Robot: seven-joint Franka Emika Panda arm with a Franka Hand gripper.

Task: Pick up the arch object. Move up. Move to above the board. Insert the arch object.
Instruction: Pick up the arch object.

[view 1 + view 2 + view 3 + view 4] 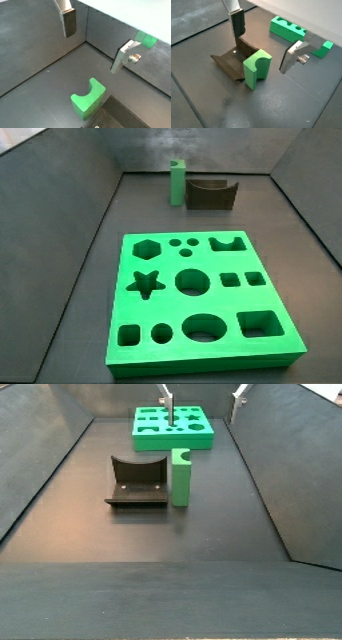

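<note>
The arch object [181, 476] is a slim light-green block with a curved notch in its top. It stands upright on the dark floor, right beside the fixture [136, 481], and shows in both wrist views [88, 96] [256, 70] and in a side view [177, 180]. The board [207, 298] is a large bright green slab with shaped cut-outs, lying flat apart from the arch object [171, 424]; one end shows in a wrist view [290, 28]. My gripper [261, 54] [92, 52] hangs well above the floor, open and empty, with the arch object below it. Its fingers [166, 394] reach in from above, away from the board.
The fixture [210, 193] [234, 60] is a dark bracket with a curved back, touching or nearly touching the arch object. Grey walls [267, 454] close in the floor on all sides.
</note>
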